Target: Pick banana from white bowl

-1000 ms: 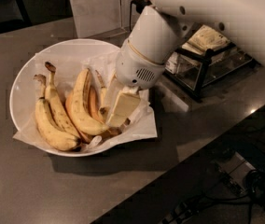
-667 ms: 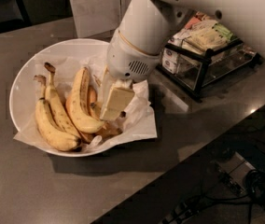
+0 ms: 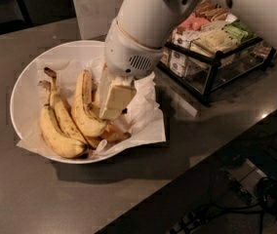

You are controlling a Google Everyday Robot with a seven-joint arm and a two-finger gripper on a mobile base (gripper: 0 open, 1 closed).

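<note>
Movement first: within the last second my arm has risen a little and edged left, and my cream-padded gripper [image 3: 115, 97] now hangs low over the middle of the wide, shallow white bowl [image 3: 25, 84]. I read that as the approach done. Whether my jaws are spread or pressed together I cannot tell from here; nothing shows as lifted.

The stubby yellow banana [image 3: 113, 134], brown-blotched and soft-looking, lies in the bowl just beneath my gripper, only its lower end peeping out. Just to its left is the long curved banana [image 3: 86, 108], smooth and brighter, and beyond that the joined pair of speckled bananas [image 3: 55, 126] with dry, dark stems.

All three rest on crinkled white paper [image 3: 146, 123] that spills over the rim, thin stuff that could drag along with the fruit. The bowl stands on a glossy grey stone counter [image 3: 41, 199]; a black wire rack [image 3: 211, 69] of packets stands to the right
</note>
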